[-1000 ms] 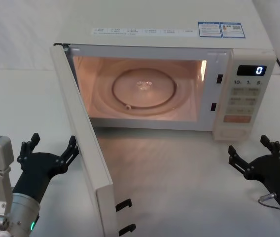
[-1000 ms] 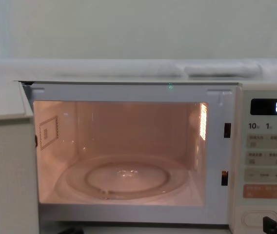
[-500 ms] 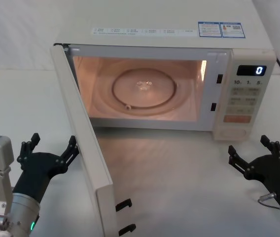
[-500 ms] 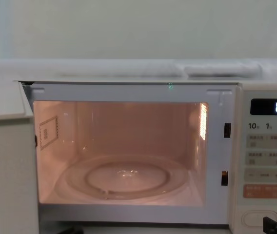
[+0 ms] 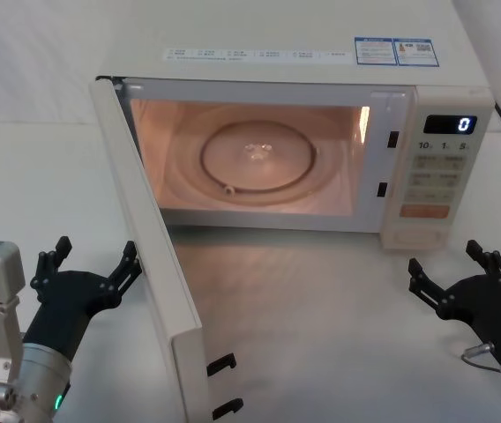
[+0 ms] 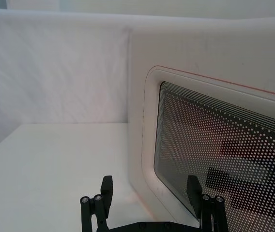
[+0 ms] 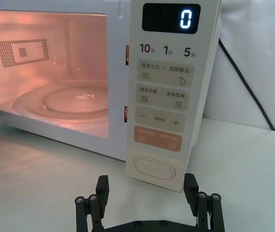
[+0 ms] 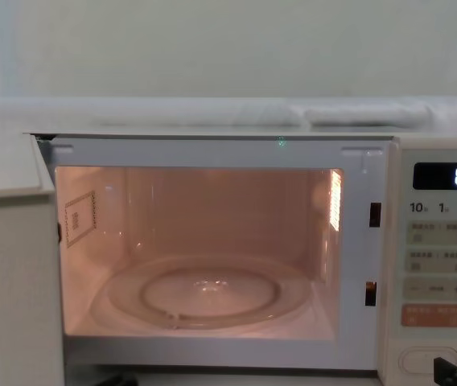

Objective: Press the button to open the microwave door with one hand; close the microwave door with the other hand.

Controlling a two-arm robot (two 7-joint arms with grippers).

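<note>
left claw (image 5: 92,264) spread, right claw (image 5: 456,267) spread

Surface: I see a white table (image 5: 321,300), plain and matte, running the full width of my head view.
On it: a cream microwave (image 5: 303,53) sits toward the far side of the table, its base flat on the surface.
Door: I see the microwave door (image 5: 149,256) swung out over the table on the left side.
Light: the lit cavity throws a pinkish glow onto the table just in front of the microwave.
Cable: a black cord (image 7: 246,79) runs behind the microwave's right side.
</note>
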